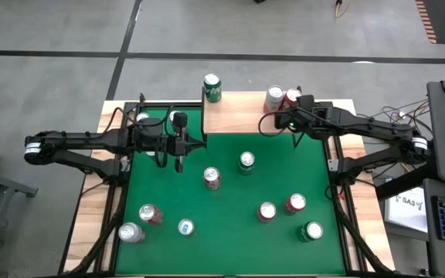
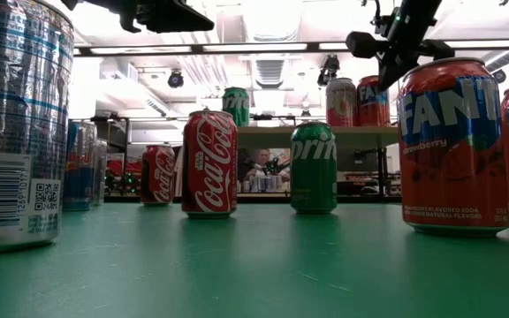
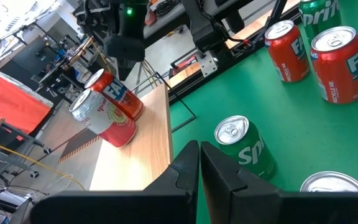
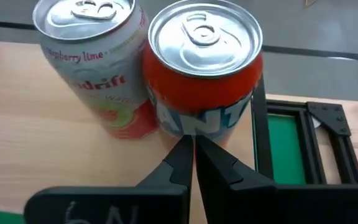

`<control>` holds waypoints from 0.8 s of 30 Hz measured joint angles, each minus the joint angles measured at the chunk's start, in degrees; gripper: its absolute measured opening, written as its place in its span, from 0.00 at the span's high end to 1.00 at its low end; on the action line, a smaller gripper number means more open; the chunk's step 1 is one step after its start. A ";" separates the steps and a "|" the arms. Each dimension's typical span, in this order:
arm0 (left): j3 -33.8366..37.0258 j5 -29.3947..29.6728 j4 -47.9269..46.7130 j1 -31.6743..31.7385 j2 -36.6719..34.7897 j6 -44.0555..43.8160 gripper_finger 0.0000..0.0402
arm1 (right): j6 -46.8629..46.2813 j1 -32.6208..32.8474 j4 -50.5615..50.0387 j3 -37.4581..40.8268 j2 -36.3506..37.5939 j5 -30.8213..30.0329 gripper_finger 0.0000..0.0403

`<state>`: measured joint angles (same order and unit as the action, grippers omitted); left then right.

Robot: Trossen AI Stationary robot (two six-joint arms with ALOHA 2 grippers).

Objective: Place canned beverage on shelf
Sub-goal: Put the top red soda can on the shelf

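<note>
The right fingers are pinched shut and hold nothing. Just past their tips a Fanta can stands on the shelf, touching a pale can. The left fingers are shut and empty too, above the tabletop.

Brand lettering on the cans, plus one small sign off the table

In the low view a red can reads "Coca-Cola", a green can "Sprite", and the near right orange-red can "FANTA", with "strawberry" and "STRAWBERRY FLAVORED SODA" below. On the shelf at the far side, the pale can reads "raspberry lime" and part of "drift"; the orange can just beside it shows "ANT". A white sheet right of the table reads "SA3".
</note>
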<state>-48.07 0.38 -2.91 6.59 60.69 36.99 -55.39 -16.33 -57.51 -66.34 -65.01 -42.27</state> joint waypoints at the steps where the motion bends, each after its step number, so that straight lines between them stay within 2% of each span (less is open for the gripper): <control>1: 0.00 0.00 0.09 0.00 0.00 0.00 1.00 | 0.24 -0.15 0.09 0.00 -0.27 -0.78 0.97; 6: 0.00 0.00 0.13 0.00 0.00 0.00 1.00 | 1.41 -1.21 1.34 0.00 -0.75 -2.81 0.97; 12: 0.00 0.00 0.21 0.00 0.00 0.00 1.00 | 1.39 -1.45 1.33 0.00 -0.79 -1.23 0.97; 24: 0.00 0.00 0.39 0.00 0.15 0.00 1.00 | 3.26 -2.85 3.21 0.00 -1.46 -2.81 0.97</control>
<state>-48.07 0.38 -2.52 6.59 60.84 36.99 -52.13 -19.18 -54.30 -66.35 -66.48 -45.08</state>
